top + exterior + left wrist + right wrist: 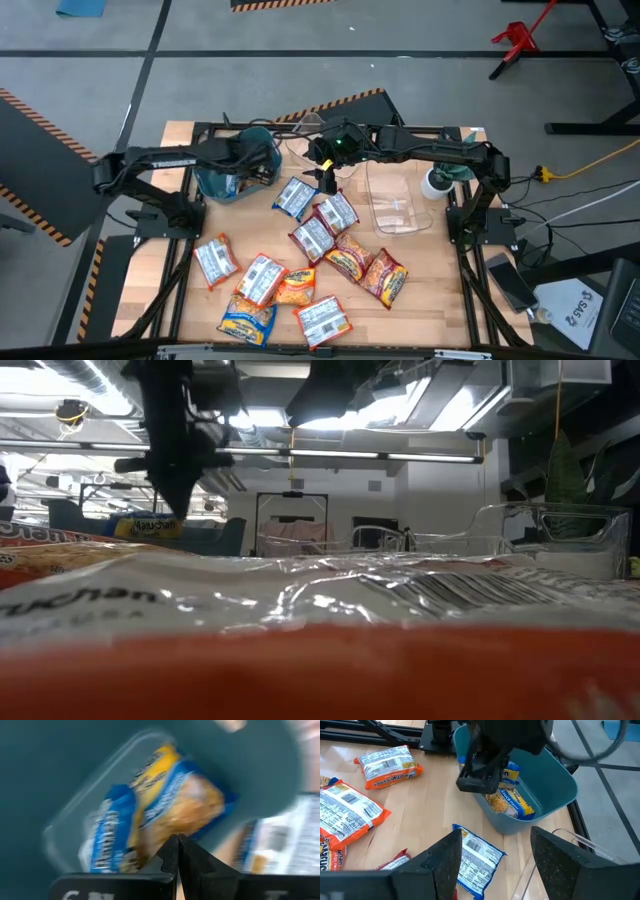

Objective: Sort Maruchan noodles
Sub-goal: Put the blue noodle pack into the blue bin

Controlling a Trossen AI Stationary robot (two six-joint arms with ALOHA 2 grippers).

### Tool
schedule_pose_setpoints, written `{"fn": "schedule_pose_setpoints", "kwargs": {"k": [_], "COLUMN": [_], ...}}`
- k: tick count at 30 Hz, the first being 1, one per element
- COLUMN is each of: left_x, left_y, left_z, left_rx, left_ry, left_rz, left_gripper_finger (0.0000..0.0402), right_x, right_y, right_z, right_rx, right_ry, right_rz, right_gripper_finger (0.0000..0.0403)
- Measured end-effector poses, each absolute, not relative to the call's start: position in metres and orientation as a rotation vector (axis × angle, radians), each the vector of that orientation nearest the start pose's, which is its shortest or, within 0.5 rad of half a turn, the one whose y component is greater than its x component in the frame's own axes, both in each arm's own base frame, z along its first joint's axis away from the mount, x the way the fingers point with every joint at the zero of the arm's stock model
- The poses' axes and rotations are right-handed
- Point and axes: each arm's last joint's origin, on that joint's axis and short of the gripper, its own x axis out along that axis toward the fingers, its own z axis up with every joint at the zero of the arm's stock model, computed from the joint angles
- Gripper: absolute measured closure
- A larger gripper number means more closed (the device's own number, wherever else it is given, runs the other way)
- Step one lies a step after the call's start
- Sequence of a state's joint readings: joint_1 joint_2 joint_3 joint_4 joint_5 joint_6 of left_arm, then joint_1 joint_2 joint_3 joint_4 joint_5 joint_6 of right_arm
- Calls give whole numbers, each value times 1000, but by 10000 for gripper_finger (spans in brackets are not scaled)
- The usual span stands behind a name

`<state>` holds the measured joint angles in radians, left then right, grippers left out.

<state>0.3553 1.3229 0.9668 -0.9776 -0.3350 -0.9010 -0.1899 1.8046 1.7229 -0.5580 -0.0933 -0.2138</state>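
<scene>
The left hand [477, 775] is hanging inside the teal bin [215, 185] at the counter's [430, 275] far left, its fingers clenched together on nothing. Blue-yellow noodle packets [165, 815] are lying in the bin's bottom just beneath it. The right hand [325, 180] is hovering released, fingers apart, above a blue packet [294, 197] lying just beside the bin. The other Maruchan noodles [300, 265] are lying scattered across the wooden counter, several overlapping. A clear container [397, 200] is sitting to their right.
</scene>
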Motion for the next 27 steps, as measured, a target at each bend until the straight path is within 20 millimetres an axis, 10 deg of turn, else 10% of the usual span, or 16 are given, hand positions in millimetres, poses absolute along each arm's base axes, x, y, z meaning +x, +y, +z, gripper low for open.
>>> {"fn": "schedule_pose_setpoints", "kwargs": {"k": [16, 27], "left_x": [160, 149], "left_y": [94, 83], "left_z": [249, 277], "left_rx": [-662, -767], "left_ry": [1200, 865], "left_rz": [1426, 1340], "left_gripper_finger": [401, 401], "right_x": [398, 403], "right_y": [-74, -74], "right_z": [339, 345], "right_rx": [-109, -115], "right_ry": [682, 606], "right_rz": [-20, -12], "right_gripper_finger": [182, 182]}}
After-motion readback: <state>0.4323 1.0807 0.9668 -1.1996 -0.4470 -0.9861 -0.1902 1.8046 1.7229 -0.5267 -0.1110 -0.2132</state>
